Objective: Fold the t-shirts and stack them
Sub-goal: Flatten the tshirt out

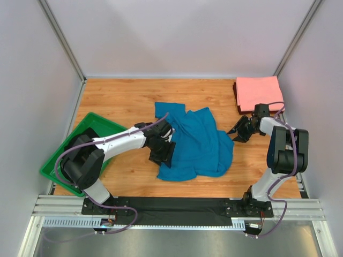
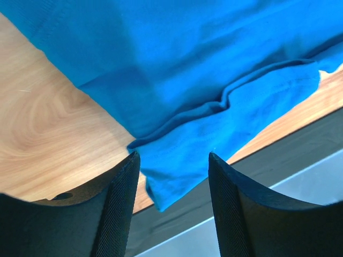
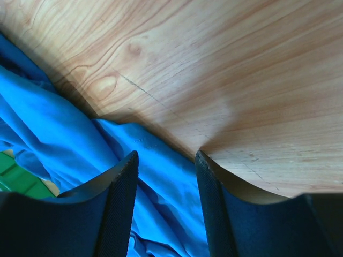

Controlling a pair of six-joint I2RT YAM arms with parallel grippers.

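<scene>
Over the middle of the wooden surface [image 1: 123,99] the teal-blue t-shirt [image 1: 198,144] lies rumpled and unfolded, one sleeve reaching toward the far side and the body bunched in loose folds, nowhere near a flat rectangle. And the left claw [image 1: 162,151] is right in there, sitting low at the shirt's left edge, over the cloth as the overhead view has it. From the wrist camera its two dark fingers [image 2: 120,211] stand wide apart. A corner of the blue hem lies in the gap between them, slack and not pinched, so nothing is gripped. Bare wood shows to the left of that corner, and the near edge of the surface runs just past it.

Across on the right, the right claw [image 1: 238,131] hangs just beside the shirt's right edge, pointing left toward it. Its fingers [image 3: 120,198] are parted too, at a narrower gap than the left pair. The edge of the blue cloth and bare wood both show between them, and it holds nothing. Whether the tips touch the cloth cannot be told from here.

Up in the far right corner the salmon-pink t-shirt [image 1: 258,92] is folded into a neat flat rectangle. It lies well apart from the blue one, just beyond the right claw.

Down at the left edge sits a green tray [image 1: 88,124], partly hidden behind the left arm
</scene>
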